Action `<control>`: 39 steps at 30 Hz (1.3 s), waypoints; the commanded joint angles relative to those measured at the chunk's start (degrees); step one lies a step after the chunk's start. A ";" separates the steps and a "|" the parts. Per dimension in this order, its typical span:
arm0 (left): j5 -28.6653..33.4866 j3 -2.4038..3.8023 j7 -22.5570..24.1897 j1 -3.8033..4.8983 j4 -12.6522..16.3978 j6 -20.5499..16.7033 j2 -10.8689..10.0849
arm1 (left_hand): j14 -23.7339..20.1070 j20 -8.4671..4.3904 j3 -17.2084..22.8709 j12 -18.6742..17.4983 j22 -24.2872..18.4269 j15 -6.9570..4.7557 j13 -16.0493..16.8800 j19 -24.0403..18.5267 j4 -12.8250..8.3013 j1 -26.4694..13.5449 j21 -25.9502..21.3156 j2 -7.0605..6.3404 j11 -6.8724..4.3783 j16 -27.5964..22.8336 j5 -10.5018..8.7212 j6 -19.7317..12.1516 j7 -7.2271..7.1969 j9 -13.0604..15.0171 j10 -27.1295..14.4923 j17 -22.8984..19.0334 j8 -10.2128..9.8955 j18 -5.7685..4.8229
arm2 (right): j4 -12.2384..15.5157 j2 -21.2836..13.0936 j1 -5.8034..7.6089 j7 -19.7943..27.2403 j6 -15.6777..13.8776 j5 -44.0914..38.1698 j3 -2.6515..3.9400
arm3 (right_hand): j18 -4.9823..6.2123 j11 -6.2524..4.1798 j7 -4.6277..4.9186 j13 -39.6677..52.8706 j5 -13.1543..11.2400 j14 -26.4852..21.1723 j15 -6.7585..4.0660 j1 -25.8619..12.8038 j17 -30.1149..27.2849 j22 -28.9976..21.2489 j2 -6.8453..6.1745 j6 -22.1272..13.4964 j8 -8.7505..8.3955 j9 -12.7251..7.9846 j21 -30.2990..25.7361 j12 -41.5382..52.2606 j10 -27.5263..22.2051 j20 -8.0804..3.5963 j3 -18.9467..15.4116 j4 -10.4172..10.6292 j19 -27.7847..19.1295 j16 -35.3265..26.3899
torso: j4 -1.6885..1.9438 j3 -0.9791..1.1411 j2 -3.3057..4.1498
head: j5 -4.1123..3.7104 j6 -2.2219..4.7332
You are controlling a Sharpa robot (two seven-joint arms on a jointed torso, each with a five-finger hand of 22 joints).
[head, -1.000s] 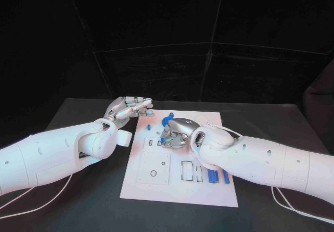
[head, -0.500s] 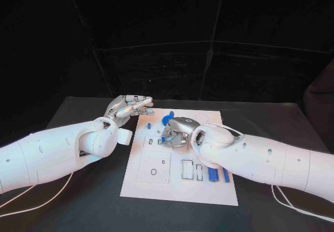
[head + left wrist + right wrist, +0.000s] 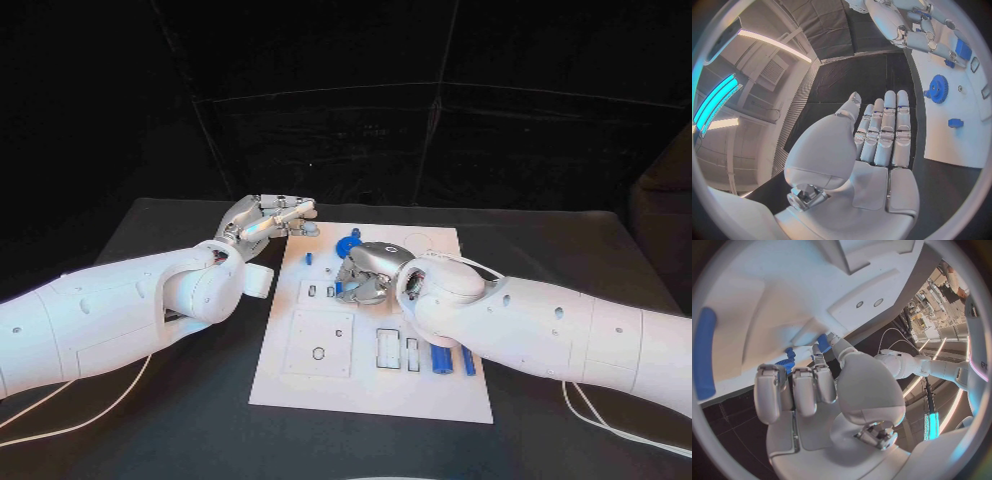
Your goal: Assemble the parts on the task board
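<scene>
The white task board [image 3: 320, 385] lies in the middle of the black table. My right hand [image 3: 371, 273] is curled down on the board's middle, and its fingertips [image 3: 819, 365] and thumb pinch a small blue part [image 3: 822, 343] against the board. My left hand [image 3: 268, 221] hovers at the board's far left corner, empty, its fingers [image 3: 887, 130] straight and side by side. A blue gear [image 3: 348, 245] sits just beyond the right hand, also seen as the gear [image 3: 940, 89]. A small blue peg [image 3: 307, 260] stands near the left edge.
Blue bars [image 3: 441, 359] lie on the board under my right forearm, beside two slots [image 3: 387, 351]. A square recessed panel [image 3: 319, 345] takes up the board's near left. Black table surrounds the board.
My right hand has hardly moved over the board. The left hand has hardly moved.
</scene>
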 commanded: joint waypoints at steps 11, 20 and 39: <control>0.11 0.05 0.20 0.10 -0.07 0.51 0.04 | 0.32 0.09 0.22 -0.33 -0.07 -0.06 -0.07 0.30 -0.05 -0.59 -0.22 -0.05 0.01 -0.37 -0.10 0.28 0.23 -0.05 0.21 0.09 -0.25 0.75 | -0.36 0.02 -0.08 -0.81 0.97 -0.63 -0.12 | -0.67 0.70 0.33 7.73 -0.96 4.45 0.83 -1.13 7.08 8.27 -1.36 -1.59 -0.16 -0.01 0.16 -1.08 0.29 0.57 0.10 0.16 2.40 -0.03 | 0.00 -0.03 -0.03 | -0.12 -0.06; 0.11 0.05 0.11 0.10 -0.07 0.54 0.03 | 0.32 0.09 0.22 -0.33 -0.07 -0.06 -0.07 0.30 -0.05 -0.59 -0.22 -0.05 0.01 -0.37 -0.10 0.28 0.23 -0.05 0.21 0.09 -0.25 0.75 | -0.26 0.11 -0.08 -0.88 0.27 -0.63 -0.12 | -0.66 1.23 0.81 6.26 -3.22 4.41 1.32 -3.24 6.99 8.22 -3.57 -4.74 -0.14 0.01 0.11 -2.98 -0.95 1.08 -2.29 1.47 2.38 -0.10 | -0.03 -0.01 -0.01 | -0.18 -0.02; -0.07 0.05 -0.35 0.10 -0.16 0.63 0.06 | 0.42 0.09 0.33 -0.47 -0.11 -0.06 -0.07 0.34 -0.15 -0.65 -0.25 -0.07 0.01 -0.44 -0.10 0.28 0.20 -0.05 0.21 0.19 -0.35 0.76 | 0.51 -0.70 -0.09 -0.37 -6.33 -0.88 -0.13 | -0.61 1.59 1.18 5.31 -3.97 4.34 1.61 -3.71 6.74 8.03 -4.36 -6.56 -0.11 0.07 0.00 -4.05 -1.71 1.38 -4.86 3.24 2.30 -0.24 | -0.01 0.04 -0.05 | -0.23 -0.12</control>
